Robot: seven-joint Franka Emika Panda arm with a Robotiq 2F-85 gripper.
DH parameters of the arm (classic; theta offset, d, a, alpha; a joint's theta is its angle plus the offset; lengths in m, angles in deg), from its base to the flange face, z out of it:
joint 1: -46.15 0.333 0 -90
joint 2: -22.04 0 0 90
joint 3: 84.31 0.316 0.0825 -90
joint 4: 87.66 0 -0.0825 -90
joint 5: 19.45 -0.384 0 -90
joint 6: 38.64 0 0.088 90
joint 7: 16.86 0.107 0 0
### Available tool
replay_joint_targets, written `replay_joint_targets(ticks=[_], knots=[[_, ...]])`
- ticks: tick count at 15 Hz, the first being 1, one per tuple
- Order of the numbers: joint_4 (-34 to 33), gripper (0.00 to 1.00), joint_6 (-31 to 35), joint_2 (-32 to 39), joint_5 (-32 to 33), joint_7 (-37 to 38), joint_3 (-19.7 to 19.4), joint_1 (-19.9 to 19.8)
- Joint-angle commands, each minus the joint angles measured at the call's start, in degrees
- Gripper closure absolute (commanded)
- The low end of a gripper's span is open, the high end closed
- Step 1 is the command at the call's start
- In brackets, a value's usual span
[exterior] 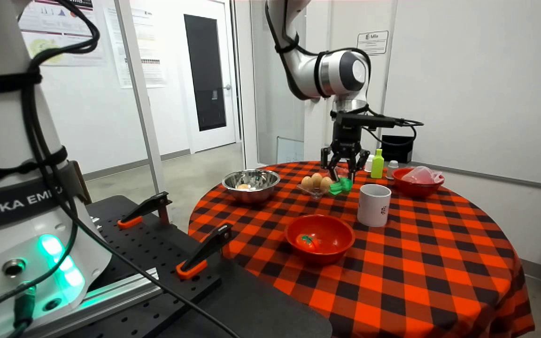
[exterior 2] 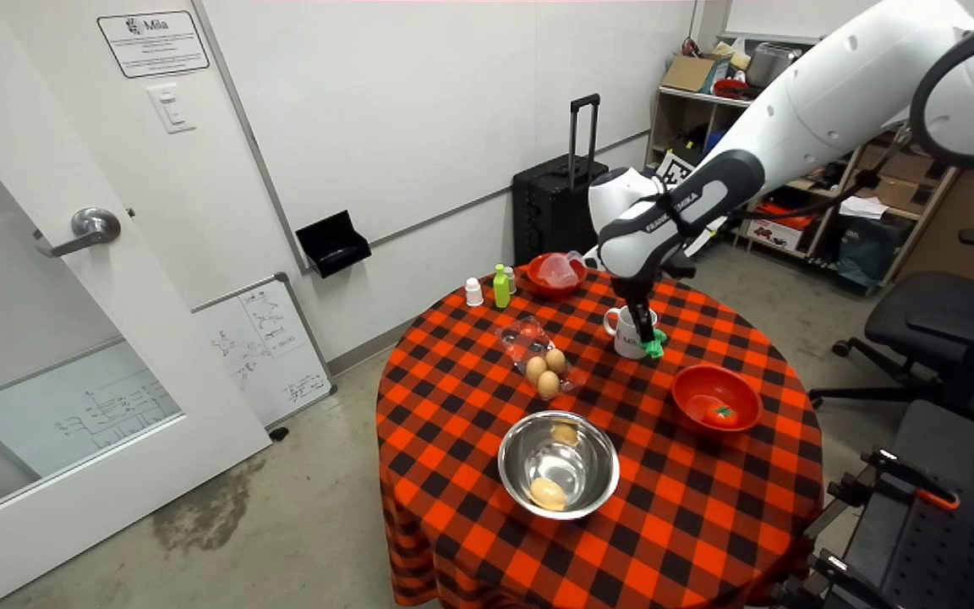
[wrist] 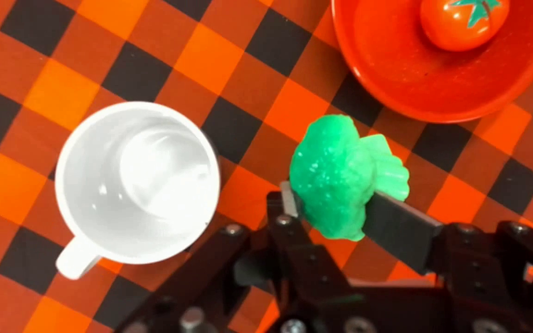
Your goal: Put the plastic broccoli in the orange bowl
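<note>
My gripper [exterior: 343, 178] is shut on the green plastic broccoli [exterior: 338, 189], with one finger on each side of it in the wrist view [wrist: 329, 162]. The broccoli hangs above the table, its light green stem pointing out past the right finger. The orange bowl [exterior: 335, 233] stands on the table with a toy tomato [exterior: 306, 241] in it. In the wrist view the bowl [wrist: 426, 95] is at the top right, apart from the broccoli. In an exterior view the broccoli [exterior 2: 654, 345] shows beside the mug, and the bowl [exterior 2: 703, 387] is nearer the robot base.
A white mug [wrist: 137, 185] stands close beside the gripper. Several eggs [exterior 2: 545, 372] sit in a clear carton. A silver metal bowl [exterior 2: 608, 486] holds a pale yellowish item. A second red bowl [exterior: 413, 188] with a pink item, and a green bottle [exterior: 377, 165], stand behind.
</note>
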Motion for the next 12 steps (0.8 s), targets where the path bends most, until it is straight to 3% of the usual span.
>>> replay_joint_targets(ticks=[1,7,12], knots=[[4.64,0.86,-7.25,-7.96,-7.10,-12.14,3.39,-6.18],[5.19,0.86,-20.15,-11.13,-14.94,-19.94,-0.13,-9.96],[4.95,0.86,-18.53,-7.11,-18.37,-18.21,-1.86,-9.99]])
